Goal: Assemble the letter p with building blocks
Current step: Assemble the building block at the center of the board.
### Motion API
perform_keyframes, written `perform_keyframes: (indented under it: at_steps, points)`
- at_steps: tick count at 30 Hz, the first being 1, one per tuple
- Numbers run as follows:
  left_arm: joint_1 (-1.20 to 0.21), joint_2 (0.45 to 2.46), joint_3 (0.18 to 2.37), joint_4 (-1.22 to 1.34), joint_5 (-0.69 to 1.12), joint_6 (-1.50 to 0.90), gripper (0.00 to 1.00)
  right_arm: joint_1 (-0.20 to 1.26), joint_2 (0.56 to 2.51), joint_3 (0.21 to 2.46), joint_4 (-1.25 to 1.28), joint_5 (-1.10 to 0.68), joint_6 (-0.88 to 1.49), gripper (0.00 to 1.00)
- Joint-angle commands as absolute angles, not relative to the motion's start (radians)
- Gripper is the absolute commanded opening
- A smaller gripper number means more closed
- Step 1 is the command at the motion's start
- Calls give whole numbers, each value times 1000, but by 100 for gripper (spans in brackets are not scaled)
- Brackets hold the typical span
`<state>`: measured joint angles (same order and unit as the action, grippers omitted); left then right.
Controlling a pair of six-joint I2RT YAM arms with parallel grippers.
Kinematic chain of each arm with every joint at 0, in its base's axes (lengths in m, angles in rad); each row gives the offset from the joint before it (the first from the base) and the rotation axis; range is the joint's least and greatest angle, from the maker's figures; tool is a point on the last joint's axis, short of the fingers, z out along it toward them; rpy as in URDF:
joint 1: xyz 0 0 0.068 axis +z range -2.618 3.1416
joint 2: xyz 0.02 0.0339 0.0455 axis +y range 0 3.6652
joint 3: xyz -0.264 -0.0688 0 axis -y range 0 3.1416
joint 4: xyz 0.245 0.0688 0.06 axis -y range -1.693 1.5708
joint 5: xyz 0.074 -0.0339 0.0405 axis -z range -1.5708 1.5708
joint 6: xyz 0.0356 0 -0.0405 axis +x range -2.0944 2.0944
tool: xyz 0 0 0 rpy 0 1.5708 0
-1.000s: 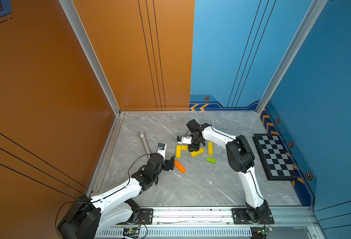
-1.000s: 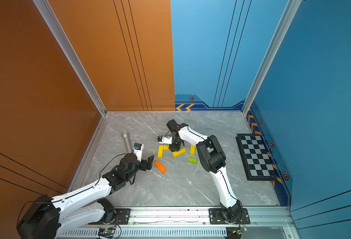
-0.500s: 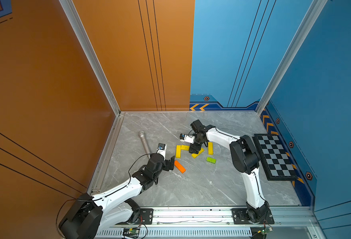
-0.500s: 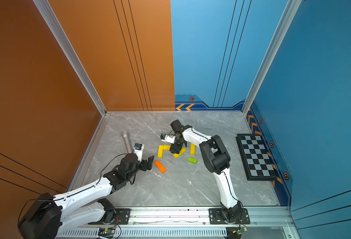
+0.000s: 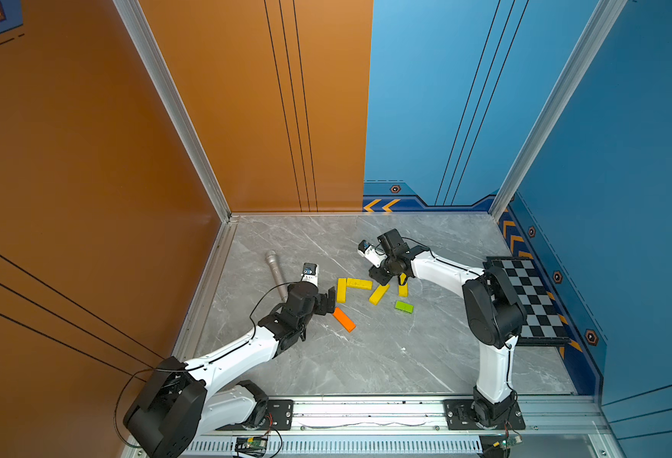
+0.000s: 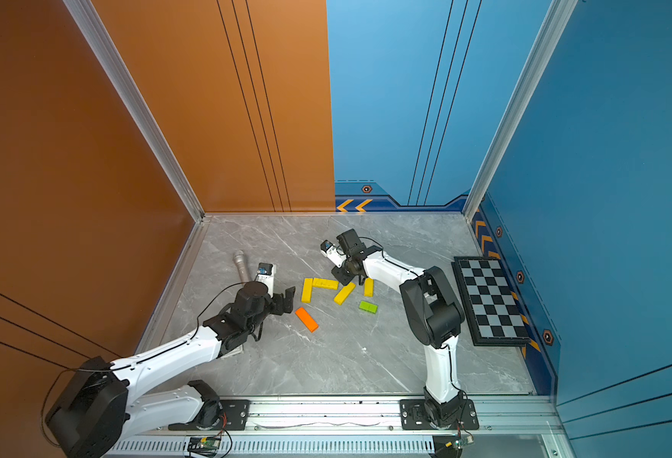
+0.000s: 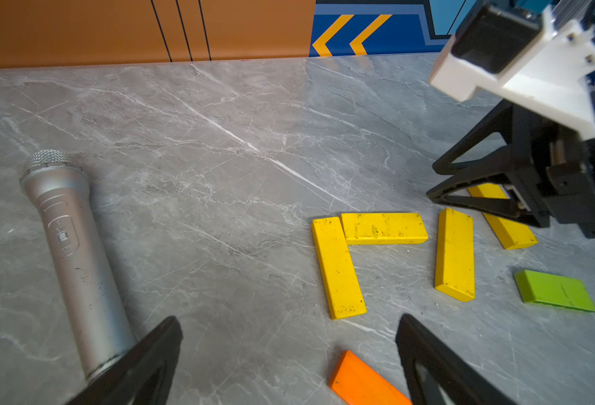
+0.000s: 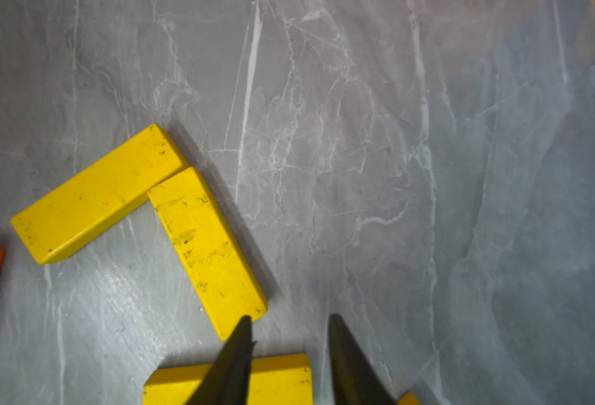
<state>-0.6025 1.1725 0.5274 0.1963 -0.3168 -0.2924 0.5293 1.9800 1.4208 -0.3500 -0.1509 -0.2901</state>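
Note:
Both top views show two yellow building blocks (image 5: 341, 289) (image 5: 359, 283) lying joined in an L on the grey floor. A third yellow block (image 5: 378, 294) lies slanted beside them. Part of a fourth (image 6: 368, 287) is covered by my right gripper (image 5: 392, 279). Its jaws stand a little apart, tips down over the slanted block's end (image 8: 282, 378), with part of that block and floor showing between them. The orange block (image 5: 343, 319) lies in front of my left gripper (image 5: 328, 303), which is wide open and empty (image 7: 289, 319). To the right rests the green block (image 5: 403, 306). No letter p is formed.
A silver microphone (image 5: 275, 273) lies on the floor just left of my left wrist. A black-and-white chequered board (image 5: 528, 297) lies along the right wall. The orange wall bounds the left side. The arm rail (image 5: 366, 412) runs across the front.
My right wrist has drawn back and to the right, and its jaws have narrowed. The slanted yellow block has turned and the left arm has shifted a little; the other blocks have stayed in place.

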Motion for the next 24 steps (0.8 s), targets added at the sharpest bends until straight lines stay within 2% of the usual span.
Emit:
perform_keyframes:
  at_steps: [1,8,12,24]
  points:
    - [-584,1197,576,160,-359,-279,97,531,1956,1387,-326,-108,-138,0]
    - [-551,1238,591,137,-311,-277,97,529,1943,1275,-231,-65,44,0]
    - [-552,1227,562,152,-312,-254,97,537,1935,1235,-166,-83,66,0]
    - [-551,1199,530,160,-302,-245,97,550,1934,1233,-187,-133,43,0]
